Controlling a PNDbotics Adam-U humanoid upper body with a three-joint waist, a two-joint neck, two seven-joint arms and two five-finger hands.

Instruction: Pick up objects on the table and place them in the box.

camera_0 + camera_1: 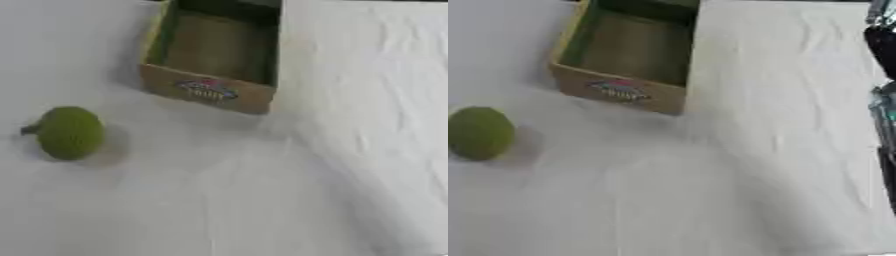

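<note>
Left eye view first: we have a green round fruit (70, 132) sitting on the white tablecloth (262, 200) at the left side, with a small dark stem poking out to its left. It rests well apart from the cardboard box (210, 92), which stands farther back and a little to the right, open at the top, a printed label on its near wall. From here the box looks empty inside. Neither of our hands shows in this view, so nothing is touching the fruit.

Over to the right eye view: same layout, the fruit now hard against the left edge, the box up top. New here is a dark arm part (883, 100) with silvery bits along the right edge. We take it for our right arm, but the hand itself is cut off, so we cannot tell whether its fingers are straight or curled. The left hand is nowhere to be seen.

What could go wrong? We judge the fruit is round and free to roll, so a glancing touch could send it off the left side of the table. The right arm is on the far side from it and would have to cross the whole cloth. The cloth is wrinkled on the right, and a low sweep could drag it, nudging the box.
</note>
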